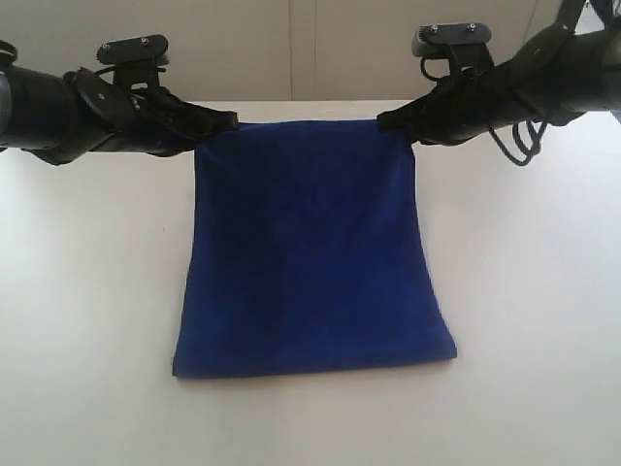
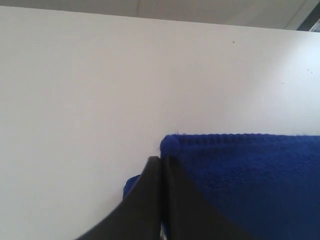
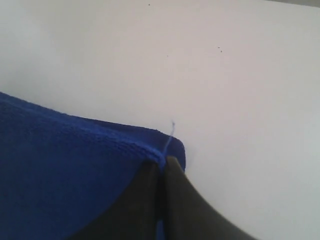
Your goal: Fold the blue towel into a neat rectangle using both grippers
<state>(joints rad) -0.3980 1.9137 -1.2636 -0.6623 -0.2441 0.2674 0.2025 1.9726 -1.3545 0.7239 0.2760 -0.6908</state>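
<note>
The blue towel (image 1: 310, 252) is a deep royal-blue plush cloth. Its far edge is lifted and stretched between both arms, and its near edge rests on the white table (image 1: 87, 320). My left gripper (image 1: 225, 122) is shut on the towel's far left corner. My right gripper (image 1: 388, 120) is shut on the far right corner. The left wrist view has black fingers (image 2: 150, 200) pinched together on the towel (image 2: 250, 180) at its hemmed corner. The right wrist view has the gripper (image 3: 163, 162) clamping the towel (image 3: 60, 175), with a loose blue thread sticking up.
The white table spreads on both sides of the towel and in front of it. A pale wall (image 1: 291, 49) runs behind the table's far edge. Black cables (image 1: 519, 141) hang under the right arm.
</note>
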